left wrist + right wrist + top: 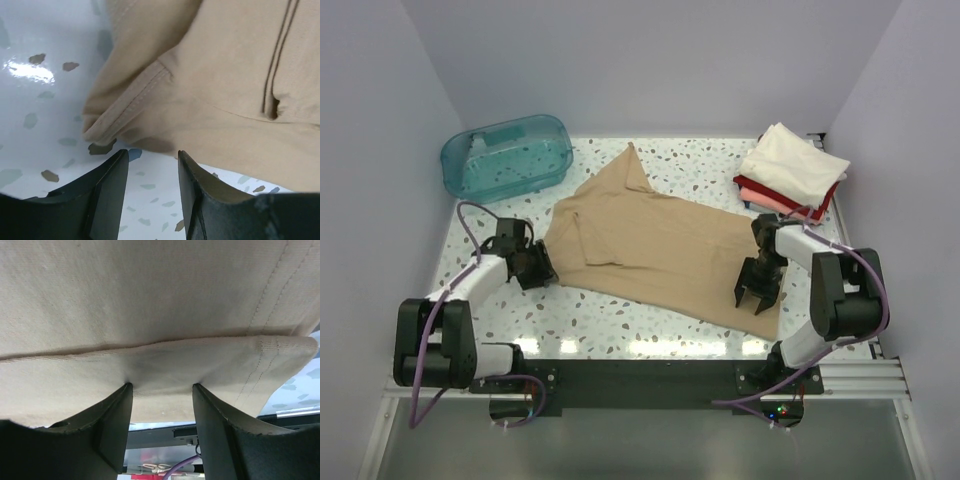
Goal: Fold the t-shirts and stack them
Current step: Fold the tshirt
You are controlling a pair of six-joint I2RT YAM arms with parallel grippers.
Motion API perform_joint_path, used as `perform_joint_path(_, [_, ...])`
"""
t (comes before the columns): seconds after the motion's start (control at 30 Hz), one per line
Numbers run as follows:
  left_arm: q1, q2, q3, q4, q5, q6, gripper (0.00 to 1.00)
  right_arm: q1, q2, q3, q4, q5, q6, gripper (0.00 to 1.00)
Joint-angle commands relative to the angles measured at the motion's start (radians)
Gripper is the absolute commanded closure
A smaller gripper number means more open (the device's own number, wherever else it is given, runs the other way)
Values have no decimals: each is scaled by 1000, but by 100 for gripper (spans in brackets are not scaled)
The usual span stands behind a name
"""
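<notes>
The tan t-shirt (pixel 660 245) is spread flat on the speckled table (pixel 620 322), between the two pincers. The step in hand is judged to be the first fold, with an edge to be taken at each side.

The left pincer (pixel 150 155) is seen with its jaws parted and nothing between them. The stitched sleeve hem (pixel 132 107) lies just ahead of the fingertips, and bare table shows in the gap. A good grip calls for the tips to be slid forward under that doubled edge before closing, so that both layers are caught and not the top one alone.

The right pincer (pixel 162 385) is also spread, with the shirt's side edge lying across its fingertips. The cloth appears to be touched but not pinched, though this is hard to settle from so close a view. It would best be closed near the corner, just inside the double stitching, where the cloth is least likely to slip.

Both edges should then be raised together and carried evenly, so that the body is not dragged askew and no wrinkle is folded in.

Well beyond the right pincer, at the far corner, the folded stack is found: a cream-white shirt (pixel 795 165) on top, with pink (pixel 775 203) and red (pixel 752 186) edges beneath. Far beyond the left pincer a translucent teal tub (pixel 505 155) stands.

No brand, label or legible writing is seen on any shirt or on the tub.
</notes>
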Motion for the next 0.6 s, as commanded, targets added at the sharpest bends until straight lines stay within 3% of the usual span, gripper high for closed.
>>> perform_joint_path(0.0, [9,-41,14,-74,-88,-31,51,16,-43,-51,-22,-6,36,45])
perform_joint_path(0.3, [-48,-171,131,-102,-102,-21,52,28,-107,-19,-65,-35,35,45])
perform_joint_path(0.57, [-239,-23,227,9,-27,-91,55,28,-173,113,-118,-58,4,45])
